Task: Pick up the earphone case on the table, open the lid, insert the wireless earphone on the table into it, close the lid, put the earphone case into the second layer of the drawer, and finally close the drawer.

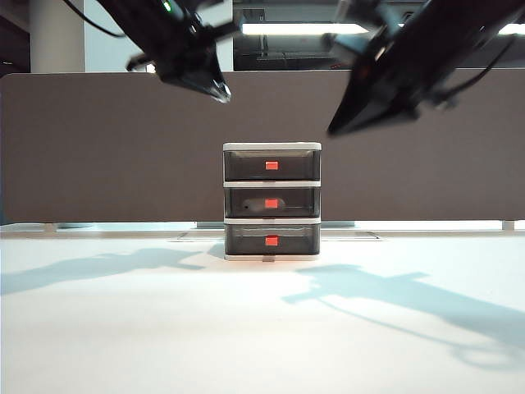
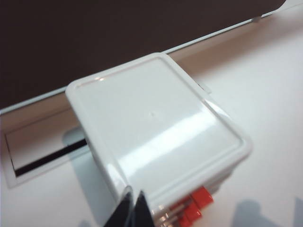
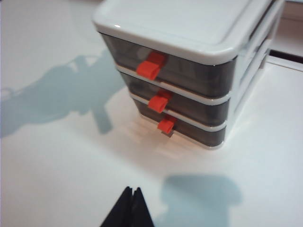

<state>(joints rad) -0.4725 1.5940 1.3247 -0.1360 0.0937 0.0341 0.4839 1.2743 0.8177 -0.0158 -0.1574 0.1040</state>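
Table point(image 1: 123, 345) bare near you. Case, pale blur, in middle drawer point(image 1: 271, 203), shut. Slick, light; you'd pinch its flat sides. Left claw point(image 1: 220, 89), right claw point(image 1: 336, 127) pinched shut, empty, high above unit point(image 1: 271, 148).

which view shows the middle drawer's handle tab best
The exterior view: it faces the drawer head-on, so the middle tab sits square and unobstructed. The right wrist view shows that tab too, but at an angle from above. The left wrist view, looking down past the shut left gripper, mostly shows the white top, with tabs bunched together.
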